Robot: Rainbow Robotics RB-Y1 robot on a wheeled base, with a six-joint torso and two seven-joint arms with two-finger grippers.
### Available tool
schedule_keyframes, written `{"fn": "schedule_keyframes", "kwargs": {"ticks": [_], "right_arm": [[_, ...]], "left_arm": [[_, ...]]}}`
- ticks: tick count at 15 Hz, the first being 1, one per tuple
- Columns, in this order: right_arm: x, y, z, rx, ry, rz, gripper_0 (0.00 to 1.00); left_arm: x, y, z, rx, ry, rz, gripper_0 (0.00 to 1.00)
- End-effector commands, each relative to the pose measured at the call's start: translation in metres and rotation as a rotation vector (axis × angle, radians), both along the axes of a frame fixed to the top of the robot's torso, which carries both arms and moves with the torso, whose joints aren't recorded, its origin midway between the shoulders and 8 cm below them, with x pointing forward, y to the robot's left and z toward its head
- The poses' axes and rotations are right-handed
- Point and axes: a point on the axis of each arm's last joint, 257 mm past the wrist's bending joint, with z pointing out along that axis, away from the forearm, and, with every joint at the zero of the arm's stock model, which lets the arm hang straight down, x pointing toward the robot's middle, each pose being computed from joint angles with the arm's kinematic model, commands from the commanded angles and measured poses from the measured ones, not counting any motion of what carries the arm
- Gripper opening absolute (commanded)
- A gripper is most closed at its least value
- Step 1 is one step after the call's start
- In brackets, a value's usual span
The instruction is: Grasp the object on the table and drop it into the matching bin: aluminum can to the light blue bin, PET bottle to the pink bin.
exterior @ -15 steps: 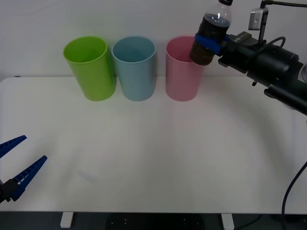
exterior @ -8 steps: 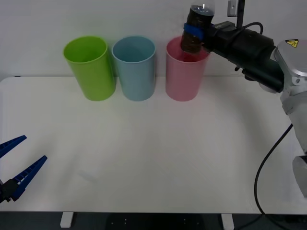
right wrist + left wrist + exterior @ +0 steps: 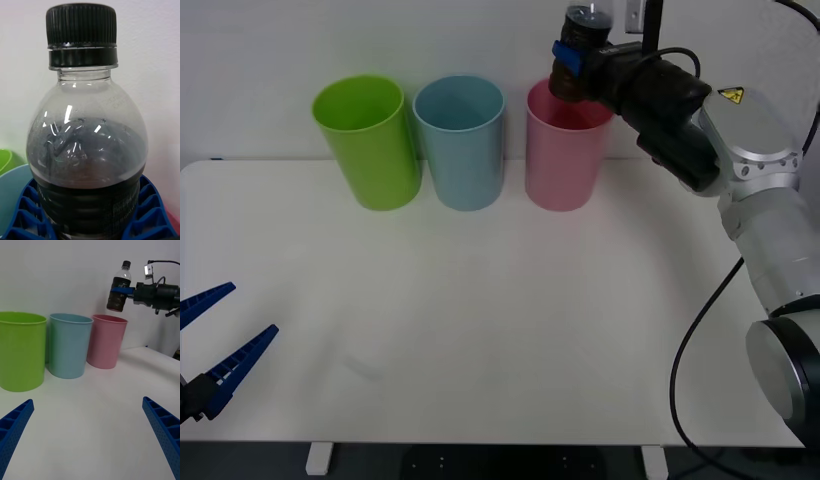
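Clear plastic PET bottle (image 3: 582, 55), dark brown liquid, ribbed black cap, upright, held above pink bin (image 3: 564, 150) rim near table (image 3: 510, 330) far edge. Right gripper (image 3: 572, 62) clamps bottle body. Smooth tapered light blue bin (image 3: 462, 145), lime green bin (image 3: 370, 145) alongside. Left gripper (image 3: 215, 345) spread wide at near left corner.

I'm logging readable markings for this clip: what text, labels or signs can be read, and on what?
No words are readable.
Yellow triangular warning sign on the right arm: a symbol, without legible text.
Faint embossed print on the PET bottle: too small to read.
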Motion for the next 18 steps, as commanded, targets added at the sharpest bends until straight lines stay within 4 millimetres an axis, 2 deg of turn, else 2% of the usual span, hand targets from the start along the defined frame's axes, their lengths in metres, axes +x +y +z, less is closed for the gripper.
{"fn": "schedule_keyframes", "kwargs": {"ticks": [1,9,10,11,12,13,18], "right_arm": [[0.0063,-0.0054,0.0004,-0.038,-0.034,-0.061,0.01],[0.0076,-0.0076,0.0015,-0.069,-0.058,-0.080,0.01],[0.0076,-0.0076,0.0015,-0.070,-0.058,-0.080,0.08],[0.0077,-0.0081,0.0018,-0.071,-0.060,-0.082,0.31],[0.0080,-0.0096,0.0023,-0.074,-0.062,-0.084,0.70],[0.0081,-0.0101,0.0026,-0.078,-0.065,-0.086,1.00],[0.0074,-0.0093,0.0024,-0.101,-0.077,-0.083,1.00]], "left_arm": [[0.0000,0.0000,0.0000,0.000,0.000,0.000,1.00],[0.0000,0.0000,0.0000,0.000,0.000,0.000,1.00],[0.0000,0.0000,0.0000,0.000,0.000,0.000,1.00],[0.0000,0.0000,0.0000,0.000,0.000,0.000,1.00],[0.0000,0.0000,0.0000,0.000,0.000,0.000,1.00],[0.0000,0.0000,0.0000,0.000,0.000,0.000,1.00],[0.0000,0.0000,0.0000,0.000,0.000,0.000,1.00]]}}
